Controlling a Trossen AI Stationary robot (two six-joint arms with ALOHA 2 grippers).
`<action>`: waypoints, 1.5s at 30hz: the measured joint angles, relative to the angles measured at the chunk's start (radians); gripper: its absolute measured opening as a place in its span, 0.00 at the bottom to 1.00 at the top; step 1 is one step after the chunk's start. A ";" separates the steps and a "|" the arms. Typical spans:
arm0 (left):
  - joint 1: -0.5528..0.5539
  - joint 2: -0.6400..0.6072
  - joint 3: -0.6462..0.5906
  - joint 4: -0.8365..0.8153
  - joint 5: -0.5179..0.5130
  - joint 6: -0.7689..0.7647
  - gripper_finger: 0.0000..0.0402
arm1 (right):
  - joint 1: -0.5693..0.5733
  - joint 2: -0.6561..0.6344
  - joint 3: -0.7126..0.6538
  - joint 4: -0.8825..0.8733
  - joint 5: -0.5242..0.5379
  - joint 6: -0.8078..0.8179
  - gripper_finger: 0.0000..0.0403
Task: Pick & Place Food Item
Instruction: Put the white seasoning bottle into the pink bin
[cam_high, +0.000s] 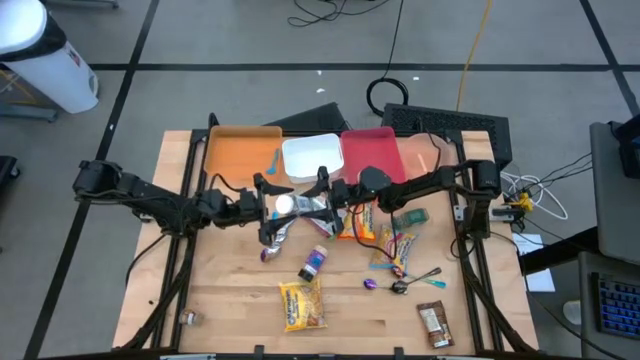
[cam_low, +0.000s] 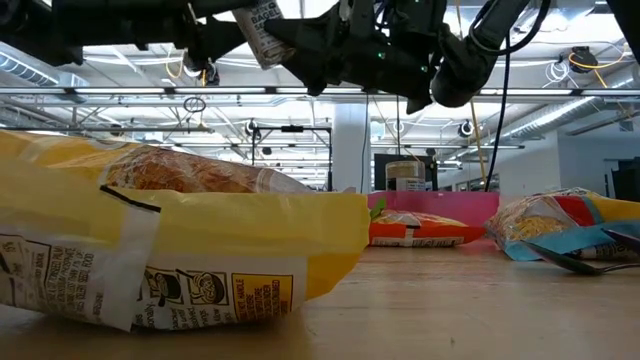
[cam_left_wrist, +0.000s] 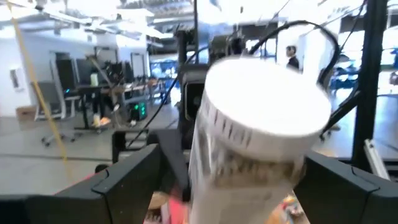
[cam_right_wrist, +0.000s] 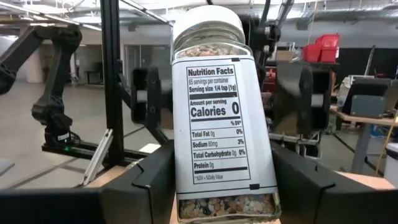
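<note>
A clear seasoning jar (cam_right_wrist: 214, 118) with a white lid (cam_left_wrist: 264, 93) and a nutrition label hangs above the table's middle (cam_high: 300, 207), and shows at the top of the low view (cam_low: 262, 25). My right gripper (cam_right_wrist: 222, 155) reaches in from the table's right and is shut on the jar's base end. My left gripper (cam_left_wrist: 233, 158) comes from the table's left and is open. Its fingers (cam_right_wrist: 148, 93) stand on either side of the lid end, with a gap showing on each side. My right gripper pinches the jar's lower body (cam_right_wrist: 183, 186), near its base, between its two fingers. The fingers come roughly level from the table's right and lie along the jar. The jar is lifted clear of the table, its lid end pointing away toward my left arm.
On the table below lie a yellow bread bag (cam_high: 300, 305), a small bottle (cam_high: 315, 262), snack packs (cam_high: 360, 225), a green packet (cam_high: 410, 217), a spoon (cam_high: 415, 280) and a brown bar (cam_high: 433, 322). Orange (cam_high: 243, 155), white (cam_high: 312, 155) and red (cam_high: 370, 150) trays line the far edge.
</note>
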 joint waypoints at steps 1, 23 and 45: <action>0.000 0.000 0.000 0.002 0.000 0.000 0.86 | 0.000 0.000 0.000 -0.001 0.000 0.000 0.48; 0.047 0.000 0.001 -0.045 0.059 -0.031 0.61 | 0.006 0.000 0.000 -0.002 0.011 -0.015 0.48; 0.039 0.001 0.001 -0.085 0.026 -0.008 0.52 | -0.001 -0.003 0.000 -0.023 0.032 -0.008 0.61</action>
